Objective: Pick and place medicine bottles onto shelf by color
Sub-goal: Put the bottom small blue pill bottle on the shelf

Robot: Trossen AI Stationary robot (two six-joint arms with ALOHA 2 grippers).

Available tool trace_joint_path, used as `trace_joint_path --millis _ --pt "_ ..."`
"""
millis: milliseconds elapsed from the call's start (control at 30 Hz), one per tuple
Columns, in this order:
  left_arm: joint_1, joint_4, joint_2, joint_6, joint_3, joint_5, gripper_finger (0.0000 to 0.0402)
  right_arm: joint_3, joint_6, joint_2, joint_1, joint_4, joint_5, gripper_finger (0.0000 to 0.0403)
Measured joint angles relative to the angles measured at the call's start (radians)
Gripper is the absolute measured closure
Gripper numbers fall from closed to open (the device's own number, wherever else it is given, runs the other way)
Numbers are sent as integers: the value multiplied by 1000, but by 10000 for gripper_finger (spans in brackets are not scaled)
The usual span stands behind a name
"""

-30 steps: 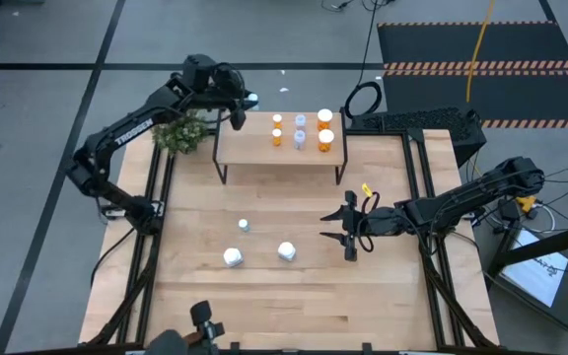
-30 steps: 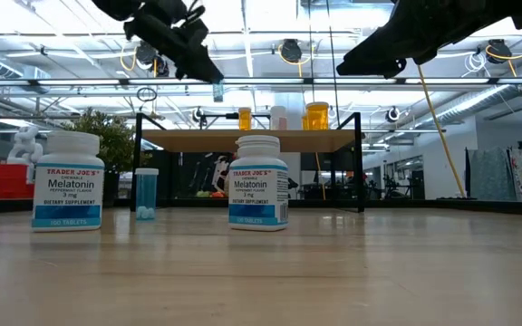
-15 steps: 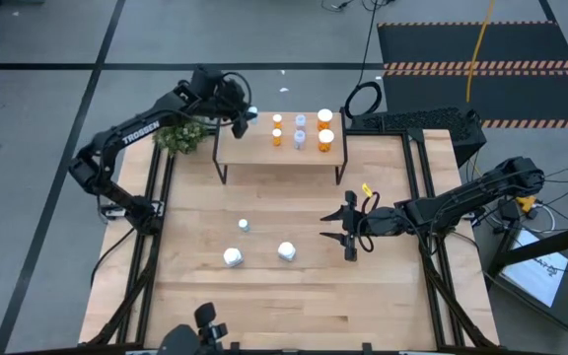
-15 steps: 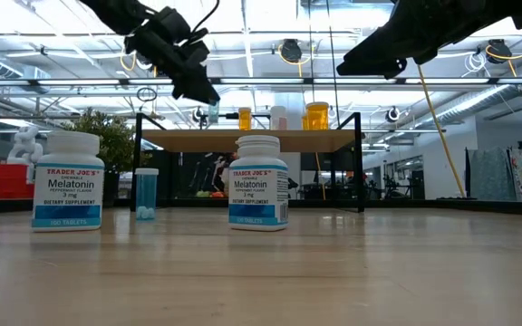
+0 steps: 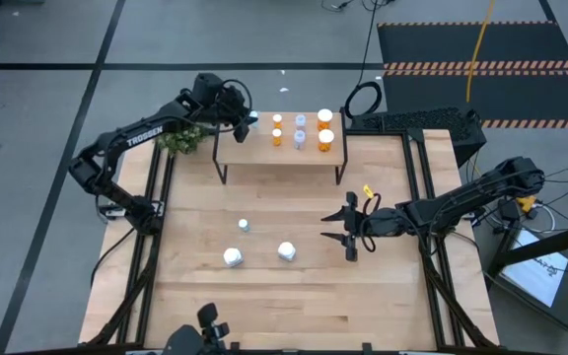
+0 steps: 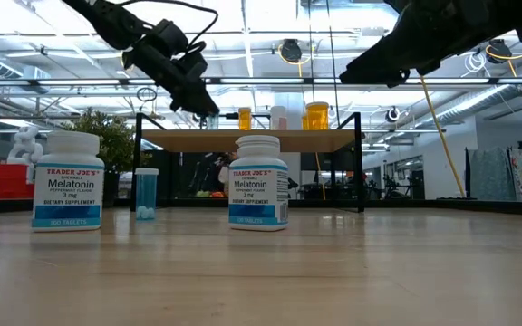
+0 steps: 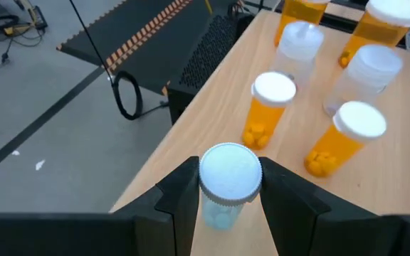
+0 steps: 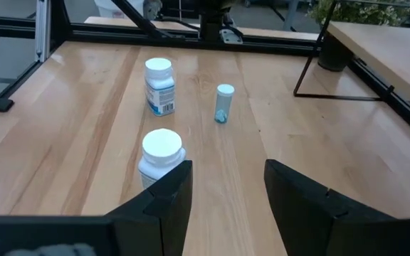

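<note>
Your left gripper (image 7: 226,203) clamps a pale blue bottle (image 7: 228,186) over the shelf (image 5: 254,148)'s far-left edge. Release off-edge and it tumbles; swing right and you topple the orange bottles (image 7: 265,110). Right gripper (image 5: 351,231) waits open, mid-table.

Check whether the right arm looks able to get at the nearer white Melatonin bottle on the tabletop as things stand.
Probably yes. The right gripper is open and empty, and the white Melatonin bottle stands upright just ahead of it, with bare wooden table around it and nothing between.
</note>
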Motion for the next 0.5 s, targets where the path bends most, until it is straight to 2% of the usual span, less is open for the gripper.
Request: trace_joint_path --millis 500 --pt "-10 98 0 10 -68 -4 261 0 -3 0 0 8 0 234"
